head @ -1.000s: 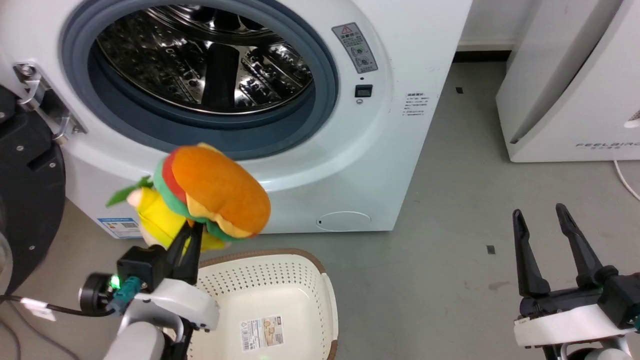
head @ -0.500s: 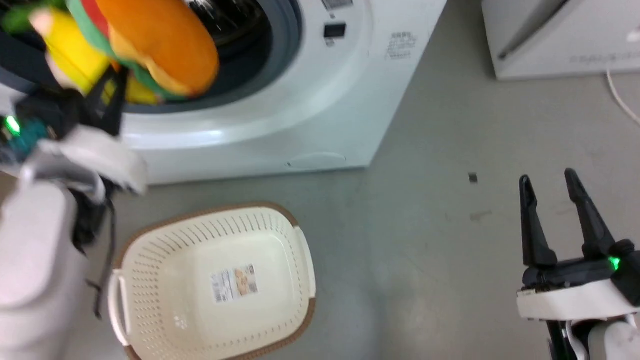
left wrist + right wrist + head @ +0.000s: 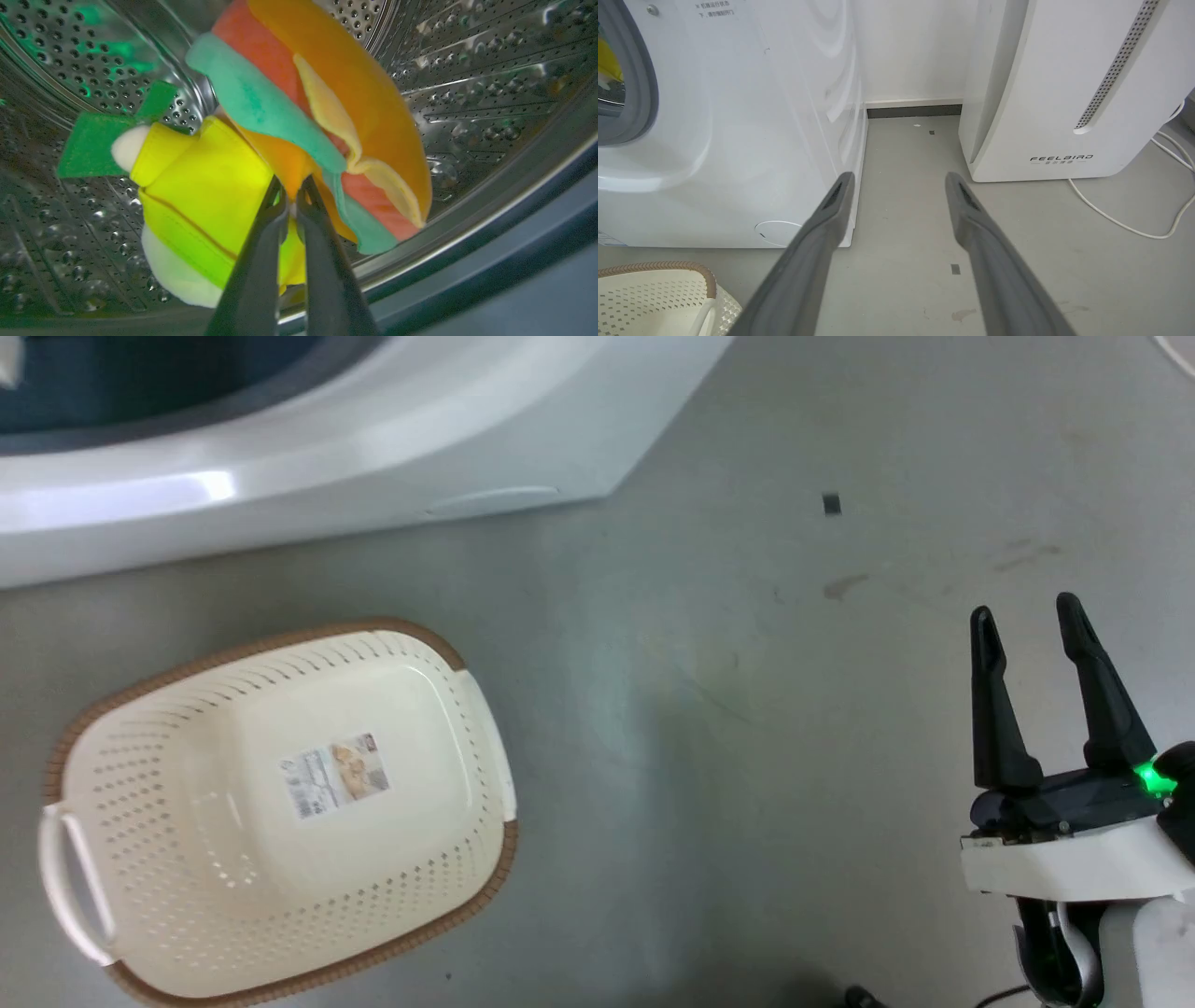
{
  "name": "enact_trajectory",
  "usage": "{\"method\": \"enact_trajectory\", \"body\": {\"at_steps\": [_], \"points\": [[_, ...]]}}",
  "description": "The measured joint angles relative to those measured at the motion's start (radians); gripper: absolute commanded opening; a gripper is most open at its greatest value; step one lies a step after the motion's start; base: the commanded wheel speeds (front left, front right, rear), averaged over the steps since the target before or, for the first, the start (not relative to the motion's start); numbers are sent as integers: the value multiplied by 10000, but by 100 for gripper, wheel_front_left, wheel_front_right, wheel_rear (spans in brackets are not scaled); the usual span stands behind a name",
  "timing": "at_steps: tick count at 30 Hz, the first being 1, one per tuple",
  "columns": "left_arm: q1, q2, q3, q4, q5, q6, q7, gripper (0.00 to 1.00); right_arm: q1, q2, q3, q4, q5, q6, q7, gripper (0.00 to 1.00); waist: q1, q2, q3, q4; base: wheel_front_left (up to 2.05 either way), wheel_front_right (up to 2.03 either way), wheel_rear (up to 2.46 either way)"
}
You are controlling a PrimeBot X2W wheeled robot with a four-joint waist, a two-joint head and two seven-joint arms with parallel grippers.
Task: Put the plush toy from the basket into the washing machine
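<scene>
In the left wrist view my left gripper (image 3: 290, 184) is shut on the plush toy (image 3: 299, 121), an orange hamburger with green, red and yellow layers and a yellow-green part, held inside the shiny steel drum (image 3: 467, 93) of the washing machine (image 3: 327, 457). A yellow bit of the plush toy (image 3: 608, 65) shows through the grey-ringed opening in the right wrist view. The cream basket (image 3: 280, 887) stands on the floor with just a sticker (image 3: 333, 775) on its bottom. My right gripper (image 3: 1025, 614) is open over the floor at the right, holding nothing.
A white FEELBIRD appliance (image 3: 1064, 93) stands right of the washing machine, with a white cable (image 3: 1134, 224) trailing on the grey floor. A gap of floor runs between the two machines. The basket's corner (image 3: 658, 294) lies just below the washer front.
The head camera has tilted down, so the washer slid up and the basket came to the middle left. The plush toy and left gripper left the head view and are now inside the drum.
</scene>
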State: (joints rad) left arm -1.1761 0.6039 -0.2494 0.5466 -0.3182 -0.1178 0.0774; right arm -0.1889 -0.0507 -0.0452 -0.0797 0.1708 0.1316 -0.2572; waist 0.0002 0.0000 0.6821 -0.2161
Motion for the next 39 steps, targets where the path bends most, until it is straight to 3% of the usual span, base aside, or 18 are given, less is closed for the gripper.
{"method": "enact_trajectory", "body": {"at_steps": [12,23,24,25,33,39], "points": [[-2195,474,-1616,2011,268,-88,326,0,-267,-2,174,-134,316,0,0,100,0,0,1261,-555,0,0,0],[-2677,470,-3636,2619,-1120,-86,564,0,-444,0,159,-127,311,0,0,100,0,0,1450,-374,0,0,0],[-2723,472,-3762,2681,-1248,-86,602,39,-469,0,151,-125,297,0,0,100,0,0,1422,-349,0,0,0],[-2785,477,-3827,2759,-1269,-88,579,100,-473,-2,140,-125,297,0,0,100,0,0,1391,-322,0,0,0],[-2715,276,-4299,3267,-1793,-98,-477,100,-466,0,-50,59,56,0,0,100,-1,0,696,-82,0,0,0],[-1372,-178,-4537,3423,-2426,-98,-1678,100,-444,0,-244,242,-226,0,0,100,-2,0,-382,197,0,0,0]]}}
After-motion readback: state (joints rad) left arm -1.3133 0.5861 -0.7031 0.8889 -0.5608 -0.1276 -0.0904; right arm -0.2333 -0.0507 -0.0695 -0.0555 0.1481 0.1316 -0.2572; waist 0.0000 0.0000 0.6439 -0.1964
